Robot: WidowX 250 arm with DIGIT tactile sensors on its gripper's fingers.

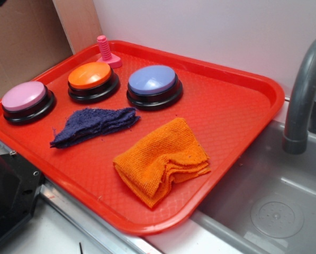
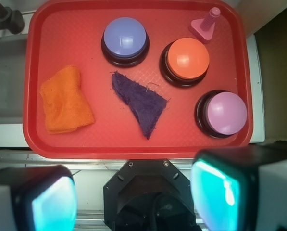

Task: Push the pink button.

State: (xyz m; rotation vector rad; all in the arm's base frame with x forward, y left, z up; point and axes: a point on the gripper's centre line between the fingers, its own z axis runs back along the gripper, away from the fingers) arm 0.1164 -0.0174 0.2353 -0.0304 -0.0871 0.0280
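While your fingers (image 2: 133, 192) hang spread apart and empty above the tray's (image 2: 133, 144) near edge, the pink button (image 2: 225, 113) sits in the tray corner, ahead and right of them in the wrist view; steer right, then press down.

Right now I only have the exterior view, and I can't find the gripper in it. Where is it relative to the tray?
Observer: The wrist view shows the gripper short of the tray, outside its near rim, touching nothing.
Operator: Open or shut?
Observer: Open. Its two fingers stand wide apart with nothing between them.
Operator: Is it lined up on the pink button?
Observer: Not centred. The pink button sits toward the right side of that picture, ahead of the finger there, while the purple cloth lies straight ahead.
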